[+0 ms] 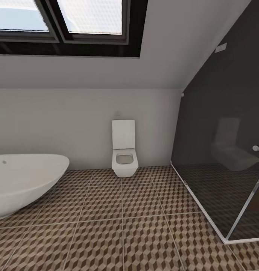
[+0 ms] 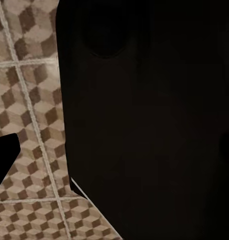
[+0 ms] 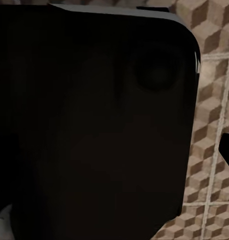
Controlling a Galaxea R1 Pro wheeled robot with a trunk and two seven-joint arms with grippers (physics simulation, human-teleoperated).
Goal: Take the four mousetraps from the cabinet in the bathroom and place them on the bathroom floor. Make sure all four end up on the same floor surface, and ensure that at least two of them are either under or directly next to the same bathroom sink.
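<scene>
- The floor (image 1: 144, 226) of cube-pattern tiles spreads ahead, bare of mousetraps as far as the head view reaches.
- A glass shower (image 1: 223, 158) stands at the right, close to the likely driving line; a wide turn could clip its corner.
- A white tub (image 1: 23, 180) bulges in at the left, narrowing the lane.
- A toilet (image 1: 124, 150) sits against the far wall.
- Both wrist views show dark robot body over tiles, so I cannot tell how either gripper's jaws stand.
- With no cabinet or sink ahead, the robot risks searching the wrong way.
</scene>
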